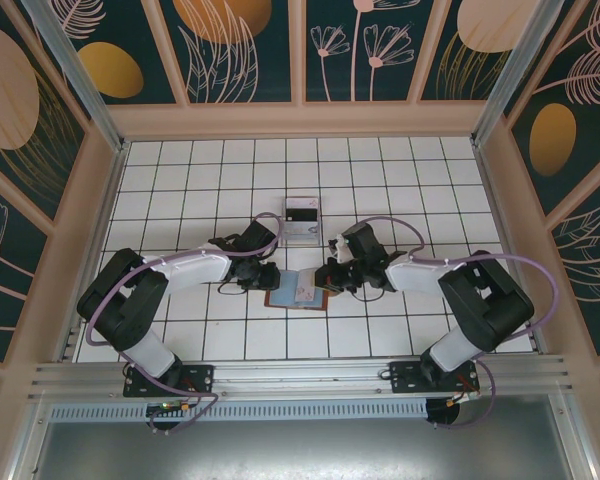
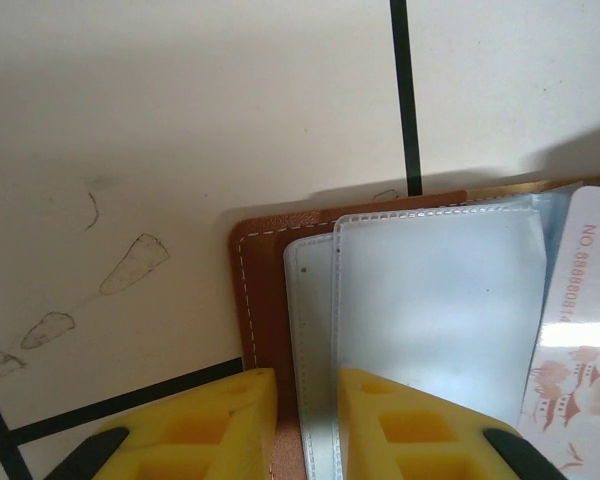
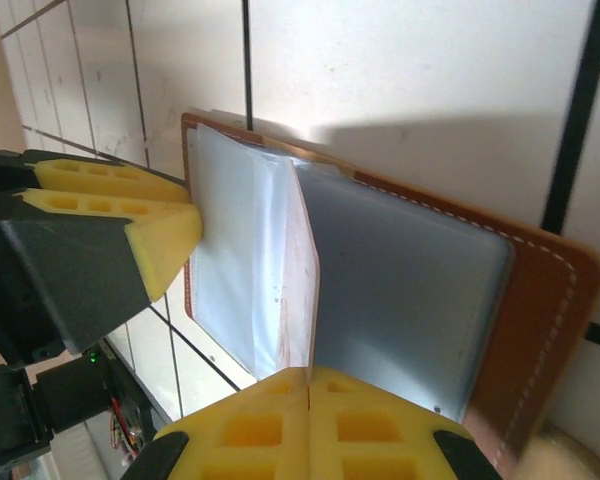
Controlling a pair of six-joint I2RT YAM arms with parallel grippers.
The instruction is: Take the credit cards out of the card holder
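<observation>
Two arms, the left arm point(image 1: 130, 300) and the right arm point(image 1: 485, 300), rise from their bases at the bottom of my overhead view. They fold inward and meet over the middle of the white tiled table point(image 1: 180, 180). Between their tips, just below the centre of that frame, the card holder point(image 1: 298, 291) lies open, brown leather outside and clear sleeves inside.

In my left wrist view the left fingers point(image 2: 220, 425) come up from the bottom edge, a little apart. The card holder's stitched brown border and the edge of a clear sleeve point(image 2: 430, 320) run down into the narrow gap between them, and I read them as open over that edge. At the right edge of this frame a white card point(image 2: 580, 330) with pink print and a printed number overlaps the sleeve.

In my right wrist view the right fingers point(image 3: 250, 435) sit at the bottom edge, pressed tight together. They pinch the lower end of a thin pale-pink leaf that stands up from the card holder's fold. I take it for the card, though I cannot rule out its sleeve. The left fingers show at the left of this frame, their tips against the card holder's left edge.

Higher in the overhead view, near the card holder but apart from it, stands a small pale stand point(image 1: 302, 221) with a dark patch. Beyond it, dark leaf-patterned walls point(image 1: 240, 50) close off the top of the frame.
</observation>
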